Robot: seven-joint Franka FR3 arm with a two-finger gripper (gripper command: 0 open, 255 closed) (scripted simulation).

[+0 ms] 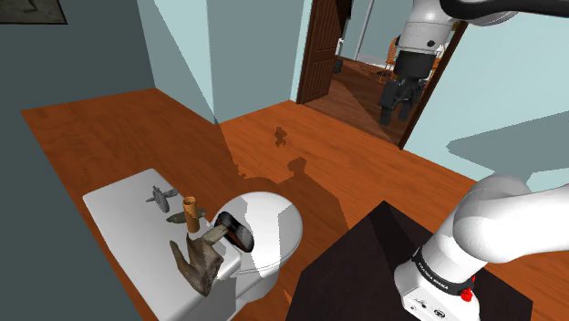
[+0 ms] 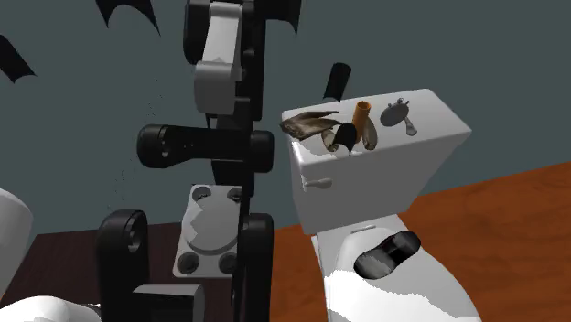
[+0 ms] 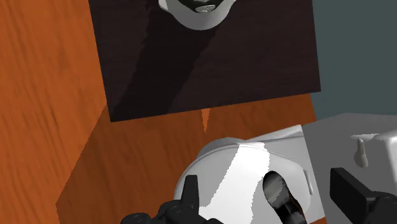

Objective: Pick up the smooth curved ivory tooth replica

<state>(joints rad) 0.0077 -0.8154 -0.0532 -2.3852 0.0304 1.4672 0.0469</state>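
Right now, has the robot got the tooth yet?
Not yet, nothing is done. The tan tooth stands on the toilet tank among other bits, untouched. In hand: the gripper hangs open and empty, high up by the doorway, far from the tank. Left to do: come down over the tooth, close on it and lift it.

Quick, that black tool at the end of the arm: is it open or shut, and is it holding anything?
Tool: open, fingers apart, holding nothing.
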